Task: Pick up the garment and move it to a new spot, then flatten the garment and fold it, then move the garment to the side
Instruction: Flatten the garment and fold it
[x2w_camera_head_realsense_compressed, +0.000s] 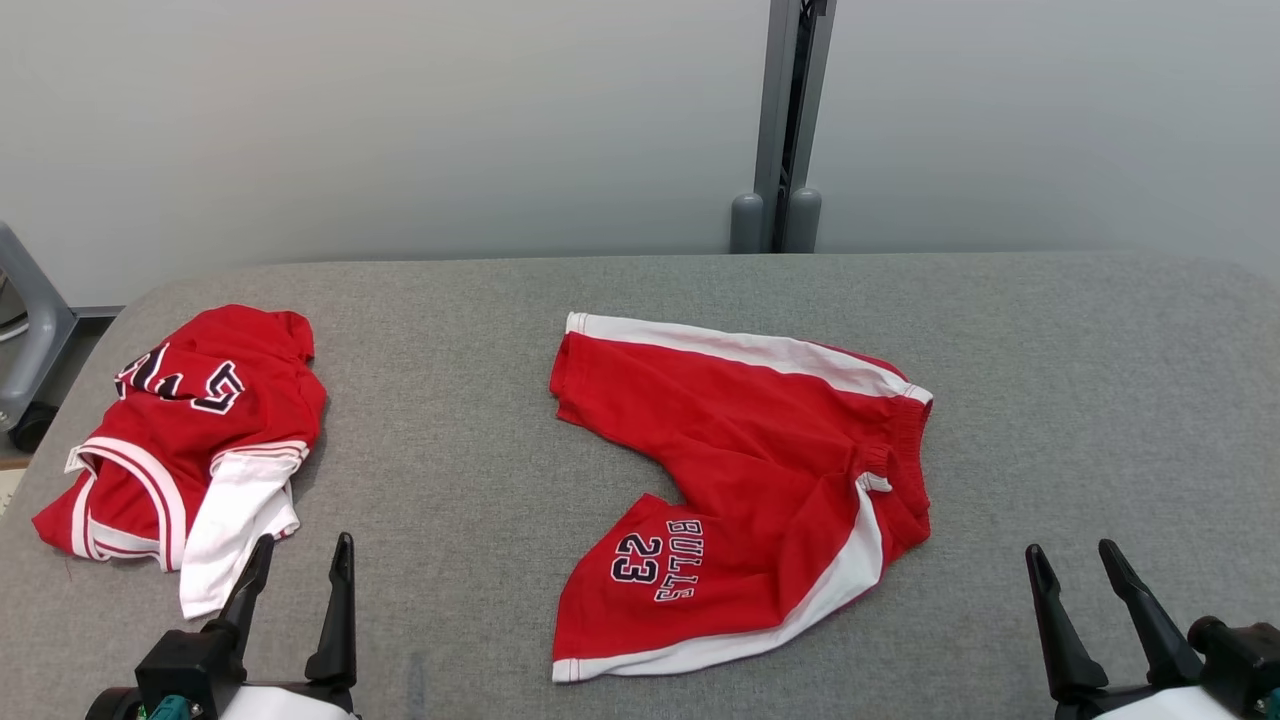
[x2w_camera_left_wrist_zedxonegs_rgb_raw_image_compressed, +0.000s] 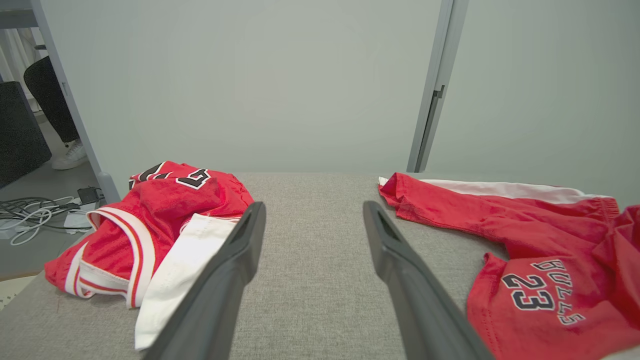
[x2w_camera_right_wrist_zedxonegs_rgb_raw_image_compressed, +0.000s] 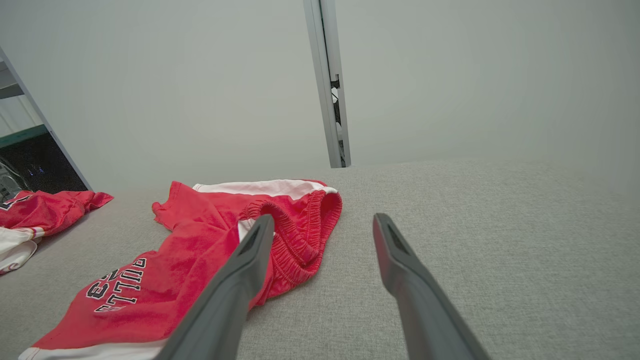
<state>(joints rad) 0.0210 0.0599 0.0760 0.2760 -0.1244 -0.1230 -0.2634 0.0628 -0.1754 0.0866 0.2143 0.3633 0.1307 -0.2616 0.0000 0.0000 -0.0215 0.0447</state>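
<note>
Left pincer (x2w_camera_head_realsense_compressed: 304, 545), right pincer (x2w_camera_head_realsense_compressed: 1070, 550): both released, empty (above the counter (x2w_camera_head_realsense_compressed: 480, 500)). Hazard: shorts (x2w_camera_head_realsense_compressed: 760, 480) lie rumpled; pinching one layer may bunch them when lifted.

Shorts (x2w_camera_head_realsense_compressed: 760, 470) at the middle of the table (x2w_camera_head_realsense_compressed: 450, 400), jersey (x2w_camera_head_realsense_compressed: 190, 430) far left

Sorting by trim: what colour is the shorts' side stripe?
White stripe on red shorts; clearest in the head view.
</note>
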